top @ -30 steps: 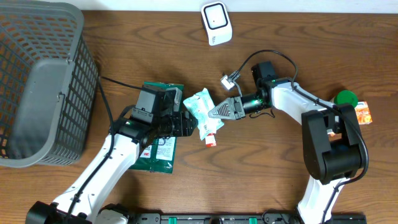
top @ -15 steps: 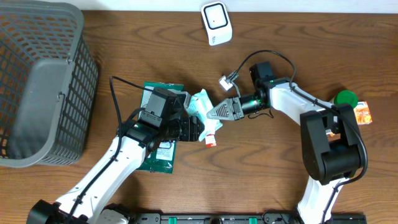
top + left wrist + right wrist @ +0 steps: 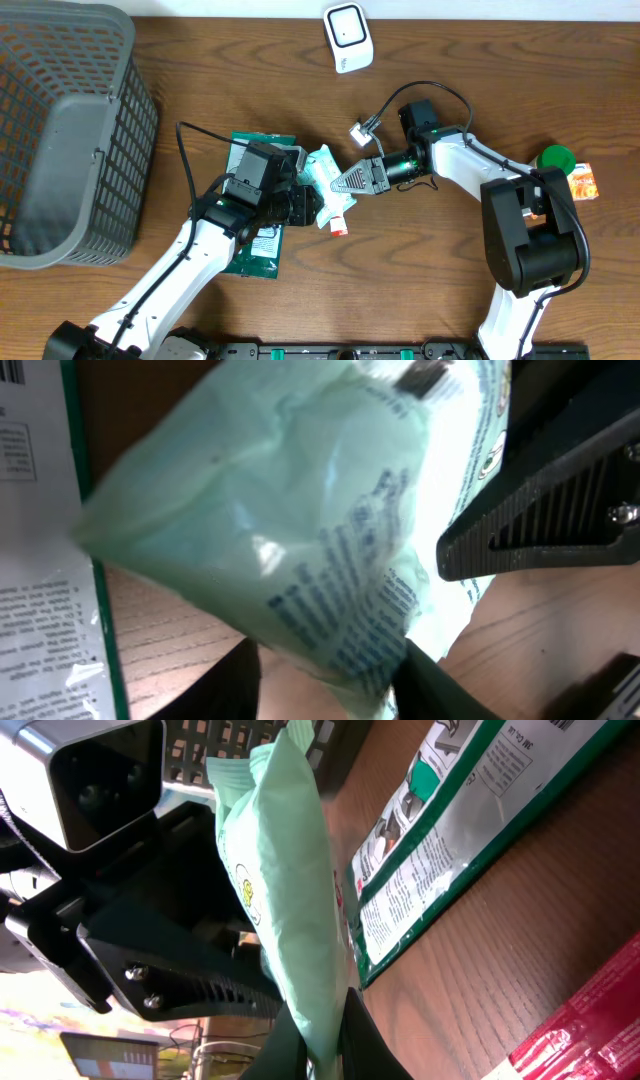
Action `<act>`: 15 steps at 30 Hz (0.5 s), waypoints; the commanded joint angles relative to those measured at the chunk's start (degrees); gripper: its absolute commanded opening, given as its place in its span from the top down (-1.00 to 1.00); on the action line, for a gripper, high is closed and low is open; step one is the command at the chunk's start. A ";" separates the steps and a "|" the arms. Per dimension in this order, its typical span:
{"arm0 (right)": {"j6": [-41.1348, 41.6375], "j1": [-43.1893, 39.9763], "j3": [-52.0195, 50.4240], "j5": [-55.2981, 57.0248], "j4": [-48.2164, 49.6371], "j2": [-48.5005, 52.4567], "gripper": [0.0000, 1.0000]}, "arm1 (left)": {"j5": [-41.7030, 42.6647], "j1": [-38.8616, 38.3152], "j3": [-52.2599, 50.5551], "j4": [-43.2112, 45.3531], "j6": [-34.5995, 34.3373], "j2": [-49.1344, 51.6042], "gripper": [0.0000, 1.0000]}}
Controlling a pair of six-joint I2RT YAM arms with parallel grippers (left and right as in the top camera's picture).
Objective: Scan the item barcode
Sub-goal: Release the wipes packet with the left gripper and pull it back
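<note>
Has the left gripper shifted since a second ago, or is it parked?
Yes. In the overhead view the left gripper has moved right across the green packet, away from the basket and up to the mint pouch.

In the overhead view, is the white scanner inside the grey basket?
No, the white scanner sits on the wooden table, well apart from the grey basket.

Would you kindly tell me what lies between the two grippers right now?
The mint-green pouch: the overhead view shows it between the left gripper and the right gripper, which pinches its edge.
</note>
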 commanded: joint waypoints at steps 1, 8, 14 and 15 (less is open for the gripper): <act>0.46 0.55 -0.24 -4.26 -0.09 -0.48 0.98 | -4.22 0.26 -0.33 -0.17 -0.09 0.07 0.17; 0.46 0.55 -0.24 -4.35 -0.09 -0.48 0.98 | -4.15 0.26 -0.33 0.22 -0.09 2.23 -0.21; 0.46 0.55 -0.24 -4.52 -0.07 -0.48 0.97 | -4.11 0.26 -0.33 1.60 -0.09 6.93 0.22; 0.46 0.55 -0.24 -4.52 -0.07 -0.48 0.98 | -4.13 0.28 -0.33 1.86 -0.07 7.08 0.33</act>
